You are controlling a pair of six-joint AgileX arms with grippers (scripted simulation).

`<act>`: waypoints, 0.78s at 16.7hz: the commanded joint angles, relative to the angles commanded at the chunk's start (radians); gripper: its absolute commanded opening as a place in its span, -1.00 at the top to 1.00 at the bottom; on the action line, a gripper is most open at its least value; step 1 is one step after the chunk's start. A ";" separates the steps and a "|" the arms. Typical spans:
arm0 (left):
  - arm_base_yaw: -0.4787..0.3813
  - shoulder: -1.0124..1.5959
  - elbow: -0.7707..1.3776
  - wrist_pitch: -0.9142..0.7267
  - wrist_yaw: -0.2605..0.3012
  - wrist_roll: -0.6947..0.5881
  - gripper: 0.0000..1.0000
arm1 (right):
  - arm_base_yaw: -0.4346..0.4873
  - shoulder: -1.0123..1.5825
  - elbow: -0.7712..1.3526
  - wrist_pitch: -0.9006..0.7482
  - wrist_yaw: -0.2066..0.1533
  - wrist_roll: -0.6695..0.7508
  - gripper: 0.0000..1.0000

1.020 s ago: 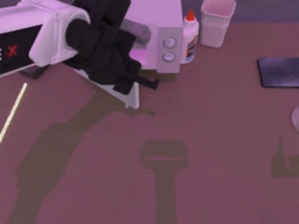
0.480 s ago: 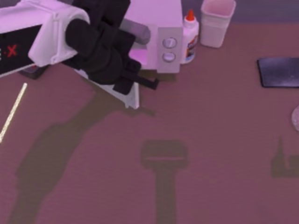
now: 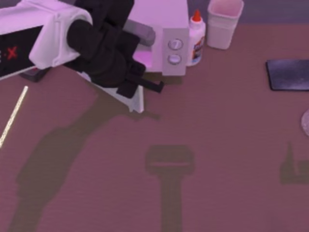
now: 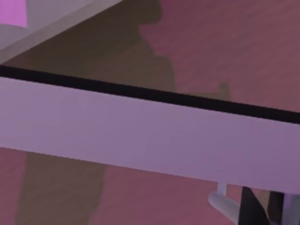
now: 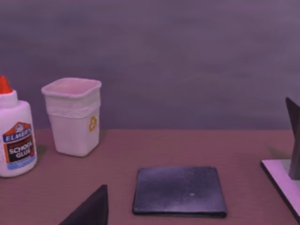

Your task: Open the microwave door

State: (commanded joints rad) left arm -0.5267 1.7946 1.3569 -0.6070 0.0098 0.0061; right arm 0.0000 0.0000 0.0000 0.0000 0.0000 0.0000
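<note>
Left gripper (image 3: 145, 84) down at the front of the microwave (image 3: 159, 19), black body covering most of the microwave door (image 3: 136, 99). Door standing open, angled well away from the oven front, its white outer edge showing just below and to the near side of the gripper. Impossible to tell how wide the grip is or whether anything is clamped in it, with the gripper body hiding the contact from above. From the left wrist, only the door (image 4: 140, 131) close up: a broad pale band with a thin black line along one long side, brown table (image 4: 234, 42) beyond it.

Lit pink cavity (image 3: 145, 58) exposed directly behind the gripper. Control panel (image 3: 175, 52) with two round knobs just to the right of the gripper. Past that, touching or nearly touching the oven's right side, a white glue bottle (image 3: 196, 38) with an orange cap. Farther right, a white cup (image 3: 223, 24). Well off to the right, a dark flat pad (image 3: 288, 75).

Right arm outside the top view. From its wrist: glue bottle (image 5: 16, 140), cup (image 5: 74, 117) and pad (image 5: 178, 191) in front of a plain wall.
</note>
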 joint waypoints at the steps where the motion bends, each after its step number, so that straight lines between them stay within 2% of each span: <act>1: 0.005 -0.007 -0.004 0.002 0.006 0.011 1.00 | 0.000 0.000 0.000 0.000 0.000 0.000 -1.00; 8: 0.053 -0.064 -0.074 0.003 0.076 0.147 1.00 | 0.000 0.000 0.000 0.000 0.000 0.000 -1.00; 13: 0.056 -0.069 -0.075 0.004 0.080 0.151 1.00 | 0.000 0.000 0.000 0.000 0.000 0.000 -1.00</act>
State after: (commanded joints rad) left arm -0.4708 1.7258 1.2815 -0.6025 0.0896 0.1574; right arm 0.0000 0.0000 0.0000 0.0000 0.0000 0.0000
